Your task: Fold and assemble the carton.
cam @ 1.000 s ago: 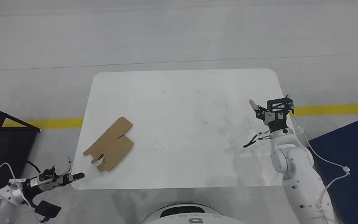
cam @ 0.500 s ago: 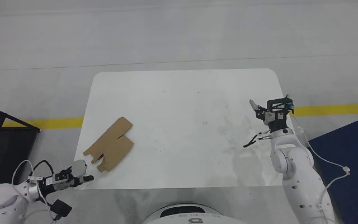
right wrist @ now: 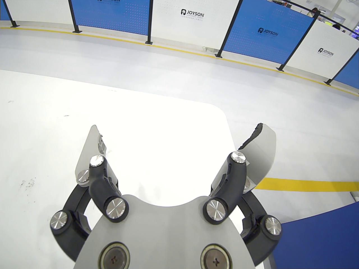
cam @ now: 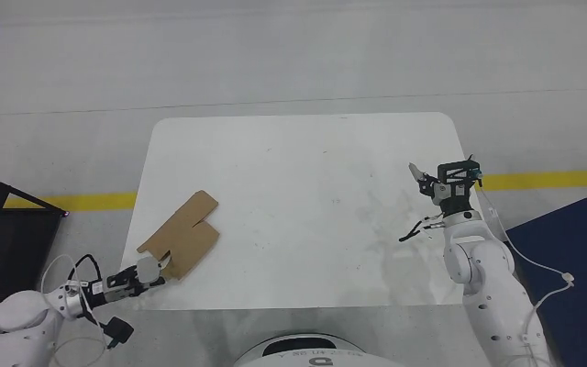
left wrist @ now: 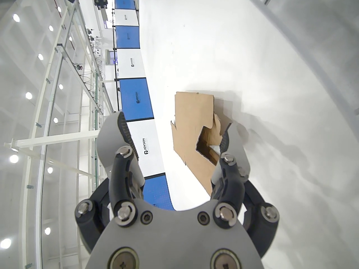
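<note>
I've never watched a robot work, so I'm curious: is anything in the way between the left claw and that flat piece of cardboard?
Nothing visible is. The left gripper is open right at the near corner of the flat carton, by the table edge.

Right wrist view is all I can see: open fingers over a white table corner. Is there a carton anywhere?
Observer: Yes. The top view shows a flat brown carton on the robot's left side of the table, near the front edge.
Operator: Is anything holding it?
Observer: Not gripped. The left gripper sits at the carton's near edge with its fingers open.
Operator: Is it folded yet?
Observer: No. The left wrist view shows it lying unfolded, with its flaps and a notch visible.
</note>
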You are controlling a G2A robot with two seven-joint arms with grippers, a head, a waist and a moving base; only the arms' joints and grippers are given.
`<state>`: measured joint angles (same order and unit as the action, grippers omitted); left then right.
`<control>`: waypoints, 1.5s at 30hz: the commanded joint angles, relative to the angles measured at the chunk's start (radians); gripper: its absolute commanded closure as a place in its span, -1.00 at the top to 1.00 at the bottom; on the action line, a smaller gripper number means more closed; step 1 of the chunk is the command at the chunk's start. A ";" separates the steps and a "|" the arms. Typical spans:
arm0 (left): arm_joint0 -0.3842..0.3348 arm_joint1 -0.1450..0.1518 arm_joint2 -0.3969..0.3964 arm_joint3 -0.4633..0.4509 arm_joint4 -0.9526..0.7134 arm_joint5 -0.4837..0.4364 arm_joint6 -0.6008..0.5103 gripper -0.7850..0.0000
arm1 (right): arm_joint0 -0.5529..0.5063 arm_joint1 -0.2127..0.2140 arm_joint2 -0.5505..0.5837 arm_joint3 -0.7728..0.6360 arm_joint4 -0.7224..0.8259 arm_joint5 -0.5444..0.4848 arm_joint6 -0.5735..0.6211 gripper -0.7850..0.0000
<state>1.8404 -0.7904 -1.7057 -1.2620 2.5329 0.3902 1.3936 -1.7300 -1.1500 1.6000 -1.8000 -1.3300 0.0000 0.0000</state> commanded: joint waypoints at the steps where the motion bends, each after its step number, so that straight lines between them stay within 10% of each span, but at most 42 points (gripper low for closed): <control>1: -0.011 -0.001 0.012 0.000 0.003 0.000 -0.021 0.27 | 0.000 0.000 0.000 0.000 0.000 0.000 0.000 1.00; 8: -0.042 -0.005 0.053 -0.002 0.040 -0.002 -0.085 0.07 | 0.000 0.000 0.000 0.000 0.000 0.000 0.000 1.00; 16: -0.050 -0.003 0.072 -0.027 0.104 -0.006 -0.139 0.74 | 0.000 0.000 0.000 0.000 0.000 0.000 0.000 1.00; 19: -0.047 -0.003 0.078 -0.034 0.109 -0.002 -0.155 0.72 | 0.000 0.000 0.000 0.000 0.000 0.000 0.000 1.00; 31: -0.052 -0.008 0.120 -0.038 0.132 0.004 -0.227 0.19 | 0.000 0.000 0.000 0.000 0.000 0.000 0.000 1.00; 34: -0.064 -0.010 0.127 -0.031 0.128 0.016 -0.250 -0.17 | 0.000 0.000 0.000 0.000 0.000 0.000 0.000 1.00; 37: -0.078 -0.013 0.132 -0.027 0.096 0.031 -0.272 -1.00 | 0.000 0.000 0.000 0.000 0.000 0.000 0.000 1.00; 45: -0.144 -0.034 0.167 -0.058 -0.136 0.084 -0.273 -1.00 | 0.000 0.000 0.000 0.000 0.000 0.000 0.000 1.00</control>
<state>1.7046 -0.8209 -1.5460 -1.3043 2.4544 0.4761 1.1068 -1.7300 -1.1500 1.6000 -1.8000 -1.3300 0.0000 0.0000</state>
